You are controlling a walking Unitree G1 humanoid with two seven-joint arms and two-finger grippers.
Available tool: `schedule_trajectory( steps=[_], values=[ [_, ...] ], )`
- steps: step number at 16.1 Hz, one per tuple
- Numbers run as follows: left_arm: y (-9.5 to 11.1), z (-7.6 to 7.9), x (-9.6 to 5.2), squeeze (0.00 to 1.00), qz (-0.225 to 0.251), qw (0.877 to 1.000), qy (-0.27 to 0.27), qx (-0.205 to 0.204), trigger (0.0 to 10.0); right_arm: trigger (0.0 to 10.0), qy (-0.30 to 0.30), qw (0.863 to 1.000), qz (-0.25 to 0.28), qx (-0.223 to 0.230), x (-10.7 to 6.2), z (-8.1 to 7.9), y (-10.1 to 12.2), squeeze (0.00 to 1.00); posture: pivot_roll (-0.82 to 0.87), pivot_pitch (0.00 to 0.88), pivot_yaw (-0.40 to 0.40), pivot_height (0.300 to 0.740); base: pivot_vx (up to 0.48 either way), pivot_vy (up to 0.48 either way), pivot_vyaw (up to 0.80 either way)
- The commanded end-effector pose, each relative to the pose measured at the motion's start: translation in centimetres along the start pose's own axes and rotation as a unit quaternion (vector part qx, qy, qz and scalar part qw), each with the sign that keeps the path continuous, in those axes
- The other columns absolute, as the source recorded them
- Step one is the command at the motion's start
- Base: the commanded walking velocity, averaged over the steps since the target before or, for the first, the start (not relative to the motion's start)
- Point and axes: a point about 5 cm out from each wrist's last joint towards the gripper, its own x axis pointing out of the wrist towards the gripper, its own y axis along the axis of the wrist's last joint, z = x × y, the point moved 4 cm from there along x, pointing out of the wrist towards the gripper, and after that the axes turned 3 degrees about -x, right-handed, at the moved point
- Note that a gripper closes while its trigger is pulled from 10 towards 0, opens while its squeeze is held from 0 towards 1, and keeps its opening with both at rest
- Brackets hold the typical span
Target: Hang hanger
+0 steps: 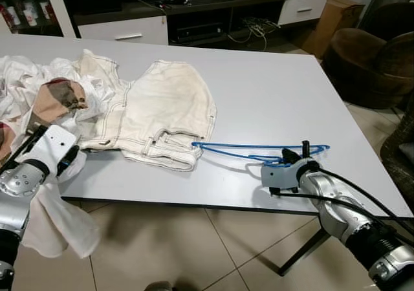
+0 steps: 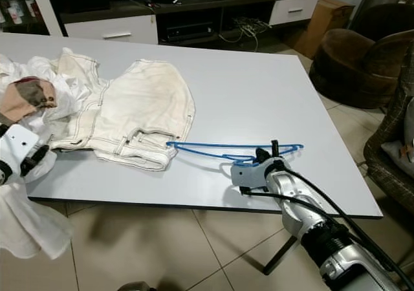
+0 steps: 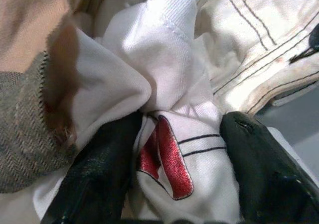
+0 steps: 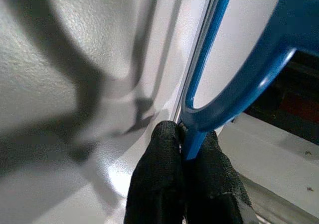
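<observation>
Hanger [image 1: 259,150] lower right of frame, held above table [image 1: 278,84] | right gripper [image 1: 294,155] pinched on its blue bar; I'd lift level so the far tip clears the shorts [image 1: 162,113] | left gripper [image 3: 174,159] clamps white cloth [image 3: 169,84] | no rail in sight; hook end hard to make out.
</observation>
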Motion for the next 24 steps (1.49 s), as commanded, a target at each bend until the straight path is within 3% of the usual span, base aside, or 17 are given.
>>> schedule_trajectory(
  steps=[1, 6, 10, 12, 13, 16, 18, 21, 24],
  values=[
    [0.2, -1.6, -0.1, 0.00, 0.000, 1.000, 0.023, 0.002, 10.0, 10.0, 0.052, 0.999, -0.011, -0.001, -0.1, -3.2, -0.5, 0.00, 0.14, 0.010, 0.000, 0.740, 0.000, 0.000, 0.00],
    [-0.5, -2.4, -0.1, 0.00, -0.021, 0.999, 0.043, 0.017, 10.0, 10.0, 0.047, 0.999, -0.018, 0.004, -0.1, -3.0, -0.8, 0.00, 0.13, 0.004, 0.002, 0.740, 0.000, 0.000, 0.00],
    [-1.2, -3.2, -0.1, 0.00, -0.039, 0.996, 0.079, 0.002, 10.0, 10.0, 0.038, 0.999, -0.022, 0.008, 0.0, -2.5, -1.1, 0.00, 0.13, 0.000, -0.007, 0.740, 0.000, 0.000, 0.00],
    [0.7, -1.8, 0.4, 0.00, 0.007, 0.998, 0.064, -0.026, 10.0, 10.0, 0.012, 0.999, -0.018, 0.028, 0.1, -1.4, -0.9, 0.00, 0.13, 0.000, -0.007, 0.740, 0.000, 0.000, 0.00],
    [2.6, -0.7, 0.7, 0.00, 0.057, 0.996, 0.051, -0.041, 10.0, 10.0, -0.010, 0.998, -0.012, 0.056, 0.1, -0.4, -0.7, 0.00, 0.13, 0.000, -0.007, 0.740, 0.000, 0.000, 0.00],
    [6.1, 1.9, 0.8, 0.00, 0.144, 0.987, 0.019, -0.060, 10.0, 10.0, -0.051, 0.994, -0.002, 0.101, 0.0, 1.8, -0.3, 0.00, 0.13, 0.000, -0.001, 0.740, 0.000, 0.000, 0.00],
    [8.5, 4.4, 0.6, 0.00, 0.202, 0.976, -0.031, -0.069, 10.0, 10.0, -0.081, 0.988, 0.003, 0.133, -0.2, 3.3, -0.1, 0.00, 0.12, 0.000, 0.006, 0.740, 0.000, 0.000, 0.00],
    [9.4, 6.8, 0.4, 0.00, 0.225, 0.970, -0.085, -0.046, 10.0, 10.0, -0.109, 0.983, 0.001, 0.147, -0.4, 4.3, -0.3, 0.00, 0.12, 0.000, 0.010, 0.740, 0.000, 0.000, 0.00],
    [8.9, 7.9, 1.2, 0.00, 0.203, 0.974, -0.101, -0.028, 10.0, 10.0, -0.140, 0.976, 0.017, 0.164, -0.7, 5.7, 0.2, 0.00, 0.11, 0.000, 0.013, 0.740, 0.000, 0.000, 0.00]
  ],
)
